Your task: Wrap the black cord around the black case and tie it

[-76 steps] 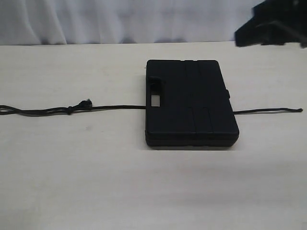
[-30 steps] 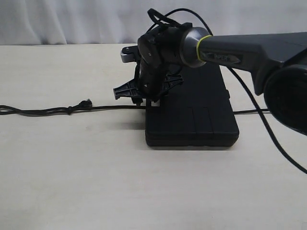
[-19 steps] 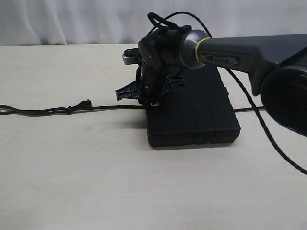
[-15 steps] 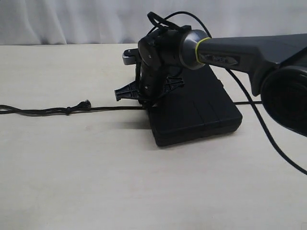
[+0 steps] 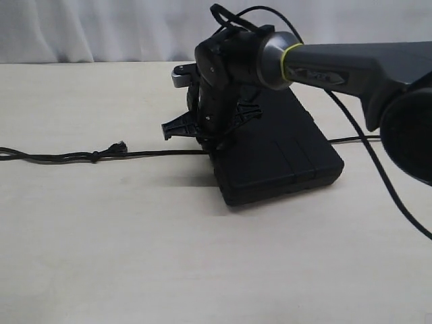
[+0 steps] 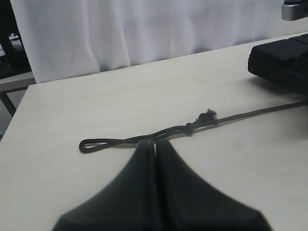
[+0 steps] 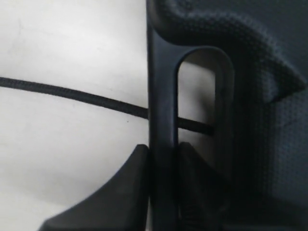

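Observation:
The black case lies flat on the table. My right gripper reaches across to its handle end. In the right wrist view the right gripper is shut on the case's handle bar, one finger on each side. The black cord runs left from under the case, with a small knot; another stretch comes out on the right. My left gripper is shut and empty, hovering well above the table, away from the knot and the frayed tip.
The pale table stretches wide in front of and left of the case. A white curtain hangs behind the far edge. The right arm's thin wires trail down at the right.
My right gripper has shut on the case's handle. The case has turned slightly on the table. The cord's right stretch has shifted a little toward the back; its left part has hardly moved.

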Motion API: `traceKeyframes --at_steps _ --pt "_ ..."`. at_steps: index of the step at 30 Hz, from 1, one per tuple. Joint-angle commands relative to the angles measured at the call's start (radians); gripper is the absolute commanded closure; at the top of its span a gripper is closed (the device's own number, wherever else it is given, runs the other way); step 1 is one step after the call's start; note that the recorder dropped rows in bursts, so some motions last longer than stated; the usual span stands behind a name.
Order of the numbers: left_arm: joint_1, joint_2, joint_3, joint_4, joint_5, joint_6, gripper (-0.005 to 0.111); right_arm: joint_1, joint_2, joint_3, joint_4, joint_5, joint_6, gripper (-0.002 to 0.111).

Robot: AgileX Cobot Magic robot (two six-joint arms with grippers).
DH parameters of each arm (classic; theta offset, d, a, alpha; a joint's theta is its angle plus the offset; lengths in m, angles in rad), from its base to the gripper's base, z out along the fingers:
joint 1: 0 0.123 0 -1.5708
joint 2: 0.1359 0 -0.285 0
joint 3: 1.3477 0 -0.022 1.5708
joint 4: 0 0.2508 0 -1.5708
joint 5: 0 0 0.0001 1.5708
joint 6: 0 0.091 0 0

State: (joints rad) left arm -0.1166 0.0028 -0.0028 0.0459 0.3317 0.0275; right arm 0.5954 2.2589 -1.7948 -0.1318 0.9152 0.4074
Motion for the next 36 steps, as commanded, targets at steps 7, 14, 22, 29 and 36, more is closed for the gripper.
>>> traceKeyframes --at_steps 7,14,22,29,36 --pt "-0.009 -0.003 0.003 -0.004 -0.009 -0.002 0.107 -0.003 -0.14 -0.007 0.025 0.124 -0.083 0.104" --pt "-0.009 -0.003 0.003 -0.004 -0.009 -0.002 0.107 -0.052 -0.204 -0.007 0.201 0.166 -0.205 0.104" --pt "-0.009 -0.003 0.003 -0.004 -0.009 -0.002 0.107 -0.176 -0.255 -0.007 0.544 0.171 -0.407 0.104" --pt "-0.009 -0.003 0.003 -0.004 -0.009 -0.002 0.107 -0.306 -0.269 -0.007 0.779 0.241 -0.593 0.104" --pt "-0.009 -0.003 0.003 -0.004 -0.009 -0.002 0.107 -0.41 -0.269 -0.007 0.834 0.294 -0.673 0.104"
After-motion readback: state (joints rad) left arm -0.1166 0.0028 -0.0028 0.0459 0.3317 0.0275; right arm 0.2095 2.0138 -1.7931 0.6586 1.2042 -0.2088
